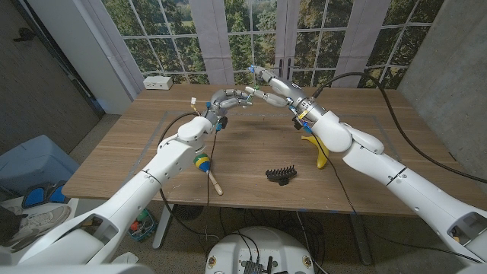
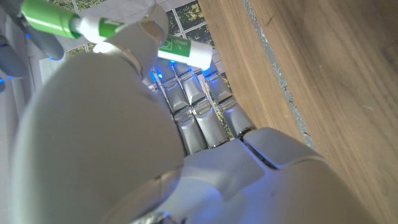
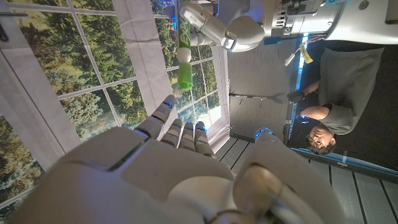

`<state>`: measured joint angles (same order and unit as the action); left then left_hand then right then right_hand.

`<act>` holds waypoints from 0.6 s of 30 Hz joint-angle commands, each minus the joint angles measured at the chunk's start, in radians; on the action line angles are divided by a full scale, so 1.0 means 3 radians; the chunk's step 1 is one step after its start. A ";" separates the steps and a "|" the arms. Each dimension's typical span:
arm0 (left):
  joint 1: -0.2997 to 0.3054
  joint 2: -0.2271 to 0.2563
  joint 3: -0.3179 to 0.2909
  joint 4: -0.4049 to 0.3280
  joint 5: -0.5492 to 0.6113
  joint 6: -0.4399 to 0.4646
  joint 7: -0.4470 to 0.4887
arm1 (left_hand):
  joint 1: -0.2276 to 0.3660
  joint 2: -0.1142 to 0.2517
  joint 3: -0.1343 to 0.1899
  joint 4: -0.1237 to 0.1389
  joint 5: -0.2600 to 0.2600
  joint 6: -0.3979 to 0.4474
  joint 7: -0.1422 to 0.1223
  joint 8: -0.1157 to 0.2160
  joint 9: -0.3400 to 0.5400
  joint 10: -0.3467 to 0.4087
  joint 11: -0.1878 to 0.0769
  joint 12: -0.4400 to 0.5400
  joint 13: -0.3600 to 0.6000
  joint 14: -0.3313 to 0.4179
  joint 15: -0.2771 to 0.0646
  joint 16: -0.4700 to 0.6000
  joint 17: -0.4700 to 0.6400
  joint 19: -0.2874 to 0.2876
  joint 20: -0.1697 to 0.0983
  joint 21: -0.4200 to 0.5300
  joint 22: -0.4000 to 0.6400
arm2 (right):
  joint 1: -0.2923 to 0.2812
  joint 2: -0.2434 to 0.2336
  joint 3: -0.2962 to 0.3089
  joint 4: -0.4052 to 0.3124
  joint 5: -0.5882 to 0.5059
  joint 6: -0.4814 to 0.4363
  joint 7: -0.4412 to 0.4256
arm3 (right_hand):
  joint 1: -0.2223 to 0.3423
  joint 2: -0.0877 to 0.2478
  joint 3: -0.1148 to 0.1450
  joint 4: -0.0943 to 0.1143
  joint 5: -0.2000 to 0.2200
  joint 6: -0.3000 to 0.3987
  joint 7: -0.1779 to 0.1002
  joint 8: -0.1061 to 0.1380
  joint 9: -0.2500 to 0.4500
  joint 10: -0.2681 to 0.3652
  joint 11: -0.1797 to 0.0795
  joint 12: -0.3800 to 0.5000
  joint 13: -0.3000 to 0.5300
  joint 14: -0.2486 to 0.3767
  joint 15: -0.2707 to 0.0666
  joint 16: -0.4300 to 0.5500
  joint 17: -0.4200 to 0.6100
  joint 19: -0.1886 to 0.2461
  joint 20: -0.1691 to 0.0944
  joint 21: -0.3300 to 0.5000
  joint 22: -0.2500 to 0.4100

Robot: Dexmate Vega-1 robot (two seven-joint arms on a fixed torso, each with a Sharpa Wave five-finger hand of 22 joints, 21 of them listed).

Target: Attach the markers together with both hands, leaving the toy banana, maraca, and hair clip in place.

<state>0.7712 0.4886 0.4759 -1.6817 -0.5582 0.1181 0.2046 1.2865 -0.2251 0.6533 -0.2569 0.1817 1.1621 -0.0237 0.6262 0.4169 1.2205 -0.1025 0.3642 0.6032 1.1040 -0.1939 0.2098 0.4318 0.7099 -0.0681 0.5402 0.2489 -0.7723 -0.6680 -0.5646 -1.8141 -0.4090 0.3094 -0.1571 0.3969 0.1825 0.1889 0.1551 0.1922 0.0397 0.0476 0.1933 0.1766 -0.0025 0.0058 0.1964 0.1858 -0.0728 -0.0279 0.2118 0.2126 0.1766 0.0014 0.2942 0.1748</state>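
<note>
Nearest the head camera, hair clip (image 1: 280, 174) black on the desk (image 1: 251, 148), with banana (image 1: 319, 149) to its right partly under the right forearm and maraca (image 1: 205, 166) to its left under the left forearm; all three lying well below the raised hands. Above mid-desk, one green-capped marker lifted, held in the left hand. Left hand (image 1: 226, 100) closed round one marker, fingers wrapped on a white-and-green barrel in the left wrist view (image 2: 183, 51), with a green cap on its end. Right hand (image 1: 270, 81) facing it from the other side, open and empty. Judged step: bringing the open right hand to the capped marker. Next move likely calling for bringing the right hand to the cap, then gripping it, without dipping toward the desk items.
</note>
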 commanded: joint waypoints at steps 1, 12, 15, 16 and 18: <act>-0.0045 -0.0004 -0.0020 -0.0118 -0.0303 0.0429 0.0076 | 0.0035 -0.0007 0.0119 0.0155 0.0033 -0.0015 0.0005 0.0017 0.0018 0.0264 -0.0252 0.1037 0.0292 -0.0025 -0.0146 -0.0015 -0.0003 -0.0012 -0.0236 0.0028 0.0010 | 0.0078 0.0143 -0.0139 0.0033 -0.0293 -0.0089 -0.0102 | -0.0145 0.0040 0.0007 0.0072 0.0041 0.0044 -0.0018 0.0020 0.0011 0.0034 -0.0014 0.0019 0.0009 -0.0011 -0.0066 0.0016 0.0020 0.0005 -0.0079 -0.0019 0.0018; -0.0057 -0.0123 -0.0142 0.0101 -0.0896 0.0427 -0.0302 | -0.0004 0.0054 0.0006 0.0205 0.0094 -0.0299 -0.0040 -0.0038 0.0084 0.0212 -0.0292 0.0857 0.0369 -0.0120 -0.0160 0.0030 0.0037 -0.0100 -0.0251 0.0161 0.0091 | 0.0219 0.0311 -0.0270 0.0270 -0.0031 -0.0046 0.0046 | -0.0320 0.0056 0.0057 0.0096 0.0094 -0.0096 0.0009 -0.0041 0.0009 -0.0087 -0.0010 -0.0031 0.0007 -0.0092 -0.0040 -0.0014 0.0021 0.0001 -0.0153 -0.0055 0.0011; -0.0056 -0.0160 -0.0171 0.0182 -0.1039 0.0383 -0.0426 | -0.0001 0.0131 -0.0018 0.0240 0.0130 -0.0363 -0.0040 -0.0053 0.0108 0.0206 -0.0300 0.0742 0.0290 -0.0072 -0.0169 0.0103 0.0107 -0.0138 -0.0251 0.0234 0.0145 | 0.0249 0.0342 -0.0292 0.0329 0.0021 -0.0057 0.0073 | -0.0330 0.0056 0.0065 0.0093 0.0098 -0.0097 0.0012 -0.0040 0.0008 -0.0083 -0.0007 -0.0029 0.0007 -0.0086 -0.0039 -0.0012 0.0020 0.0002 -0.0154 -0.0059 0.0010; -0.0057 -0.0171 -0.0181 0.0213 -0.1090 0.0371 -0.0478 | -0.0004 0.0106 -0.0049 0.0232 0.0145 -0.0355 -0.0049 -0.0048 0.0118 0.0327 -0.0266 0.0784 0.0327 -0.0113 -0.0166 0.0109 0.0136 -0.0160 -0.0244 0.0272 0.0172 | 0.0258 0.0357 -0.0297 0.0363 0.0048 -0.0042 0.0070 | -0.0333 0.0056 0.0067 0.0092 0.0099 -0.0095 0.0014 -0.0039 0.0008 -0.0081 -0.0007 -0.0028 0.0006 -0.0081 -0.0038 -0.0010 0.0020 0.0003 -0.0153 -0.0060 0.0010; -0.0052 -0.0206 -0.0213 0.0274 -0.1216 0.0355 -0.0567 | -0.0026 0.0229 -0.0119 0.0286 0.0255 -0.0368 -0.0025 -0.0134 0.0010 0.0261 -0.0285 0.0607 0.0201 -0.0085 -0.0166 0.0217 0.0273 -0.0195 -0.0259 0.0375 0.0221 | 0.0278 0.0380 -0.0304 0.0406 0.0113 -0.0049 0.0097 | -0.0339 0.0055 0.0075 0.0088 0.0102 -0.0087 0.0012 -0.0034 0.0008 -0.0071 -0.0006 -0.0023 0.0006 -0.0076 -0.0036 -0.0009 0.0018 0.0012 -0.0152 -0.0060 0.0009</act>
<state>0.7574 0.4621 0.4444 -1.6675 -0.7655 0.2318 0.1452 1.2899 -0.2097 0.6080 -0.2116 0.2279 1.0570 -0.0358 0.6063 0.4435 1.1965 -0.1267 0.4732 0.6043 1.0754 -0.1926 0.2483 0.4768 0.6627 -0.0606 0.6231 0.2989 -0.7212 -0.5949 -0.6288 -1.7568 -0.4338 0.2880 -0.1518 0.2974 0.1794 0.2021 0.1863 0.2182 0.0172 0.0480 0.1808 0.1767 -0.0219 0.0053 0.1884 0.1859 -0.0914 -0.0339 0.2118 0.2167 0.1765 -0.0343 0.2770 0.1747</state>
